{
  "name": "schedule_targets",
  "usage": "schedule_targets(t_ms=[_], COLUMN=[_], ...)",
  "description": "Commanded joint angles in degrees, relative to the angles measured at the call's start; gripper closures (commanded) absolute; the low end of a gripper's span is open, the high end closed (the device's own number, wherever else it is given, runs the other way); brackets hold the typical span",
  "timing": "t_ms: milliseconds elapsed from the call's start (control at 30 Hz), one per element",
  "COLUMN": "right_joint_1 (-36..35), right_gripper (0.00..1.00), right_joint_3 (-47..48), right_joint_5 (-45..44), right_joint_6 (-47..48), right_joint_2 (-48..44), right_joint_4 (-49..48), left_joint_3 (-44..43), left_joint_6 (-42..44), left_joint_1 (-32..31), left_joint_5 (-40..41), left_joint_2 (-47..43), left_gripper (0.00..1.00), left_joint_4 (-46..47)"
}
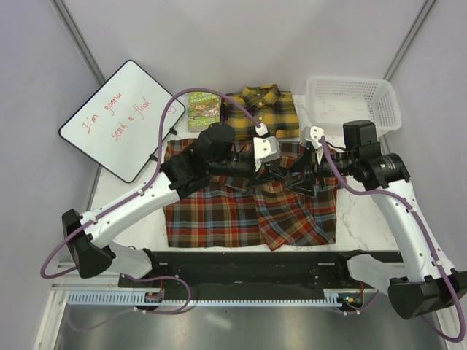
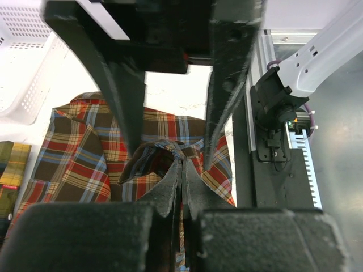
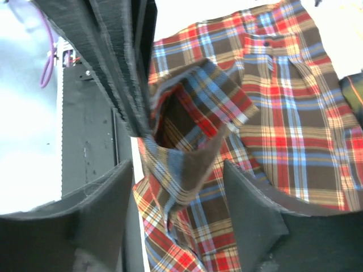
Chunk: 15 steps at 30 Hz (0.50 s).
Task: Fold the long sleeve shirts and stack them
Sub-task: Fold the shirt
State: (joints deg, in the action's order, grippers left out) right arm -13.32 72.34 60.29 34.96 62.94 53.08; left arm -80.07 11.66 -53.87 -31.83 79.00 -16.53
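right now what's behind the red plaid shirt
A yellow plaid shirt and a green book lie behind the red plaid shirt; the arms cover where the shirts meet.

**Item count by kind**

Plaid shirts: two, a red-brown shirt [image 1: 233, 211] at centre and a yellow-black shirt [image 1: 273, 109] at upper centre. Green book [image 1: 203, 109]: one. Whiteboard [image 1: 120, 120]: one. White basket [image 1: 350, 80]: one. Robot arms: two, left arm [image 1: 139, 204] and right arm [image 1: 408, 219]

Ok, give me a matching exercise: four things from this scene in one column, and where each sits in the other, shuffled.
1 whiteboard
2 white basket
3 yellow and black shirt
4 red-brown plaid shirt

A near middle
B far right
C far middle, beside the green book
D far left

Pairs: 1-D, 2-B, 3-C, 4-A
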Motion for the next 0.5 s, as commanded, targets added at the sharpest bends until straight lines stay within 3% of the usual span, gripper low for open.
schedule_targets(t_ms=[0, 133, 233, 267, 333, 367, 433, 467], right_joint_1=[-1.3, -1.9, -2.0, -1.9, -1.9, -1.9, -1.9, -1.9], right_gripper=[0.38, 0.52, 0.76, 0.98, 1.00, 1.00, 1.00, 1.00], right_joint_3=[-1.6, -2.7, -1.1, -0.4, 1.7, 2.3, 3.0, 3.1], right_joint_5=[3.5, 2.5, 2.5, 2.3, 1.9, 1.6, 0.6, -0.5], right_joint_6=[-2.5, -3.5, -3.9, -4.7, -5.6, -6.2, -6.9, -6.9], right_joint_2=[-0.4, -0.4, 0.0, 0.0, -0.3, -0.5, -2.6, -3.4], right_joint_4=[-1.8, -0.9, -0.6, -0.7, -0.4, -0.4, -0.2, 0.2], left_joint_3=[-2.0, -0.9, -0.4, -0.3, -0.8, -1.0, -2.2, -2.0], left_joint_6=[3.8, 4.1, 4.2, 4.2, 5.1, 5.6, 11.3, 14.2], left_joint_1=[-0.3, -0.4, -0.4, -0.3, -0.3, -0.3, -0.1, 0.2], left_joint_5=[-0.1, 1.0, 1.9, 2.3, 3.4, 4.3, 7.2, 7.1], left_joint_2=[-2.1, -3.4, -4.2, -4.5, -6.0, -6.8, -10.3, -11.7], left_gripper=[0.98, 0.98, 0.98, 0.96, 0.74, 0.45, 0.35, 0.33], left_joint_4=[2.6, 3.6, 3.4, 3.1, -0.6, -3.3, -10.6, -21.0])
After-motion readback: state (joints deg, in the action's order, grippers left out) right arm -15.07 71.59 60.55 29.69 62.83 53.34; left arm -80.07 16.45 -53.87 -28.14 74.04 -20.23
